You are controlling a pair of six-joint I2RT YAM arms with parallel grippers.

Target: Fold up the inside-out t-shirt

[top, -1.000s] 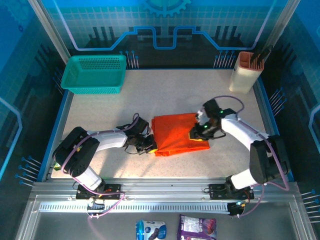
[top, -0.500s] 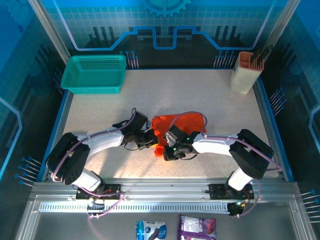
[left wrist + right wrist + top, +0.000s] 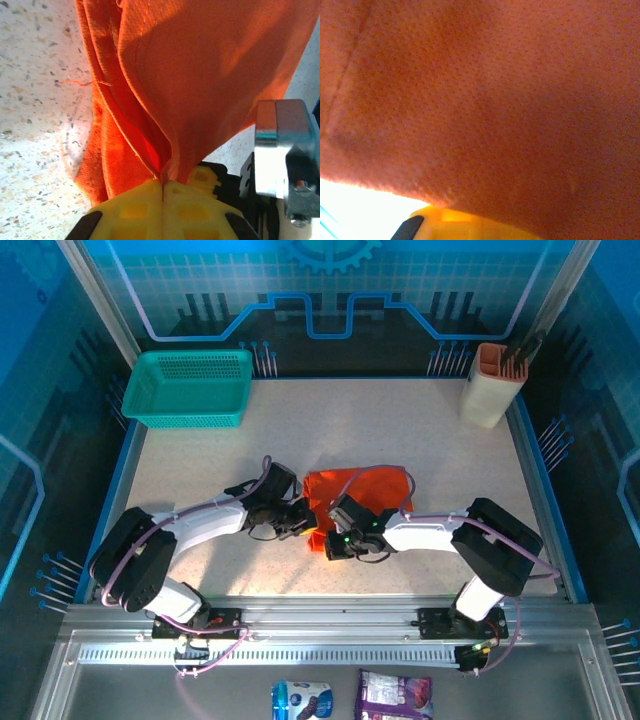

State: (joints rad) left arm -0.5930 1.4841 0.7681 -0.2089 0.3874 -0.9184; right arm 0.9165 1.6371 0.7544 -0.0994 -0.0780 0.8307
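We are seeing the orange-red thin-cloth t-shirt (image 3: 385,490) lying midway on the speckled pale bench (image 3: 200,460), its near left corner being pinched by the left hand (image 3: 162,182) and the right hand (image 3: 335,543), both clamped shut side by side, the body trailing away rightward.

In the top external view, looks down and forward from high above and behind the arm bases, far enough off to take in the whole worktop (image 3: 400,430) with the t-shirt (image 3: 350,485) at its near middle. In the left wrist view, peers from just behind the left pincer (image 3: 163,184), very close, onto the t-shirt's folds and a strip of speckled worktop at the left. In the right wrist view, sits closer again, almost against the same cloth, with the right pincer (image 3: 465,226) at the lower edge.
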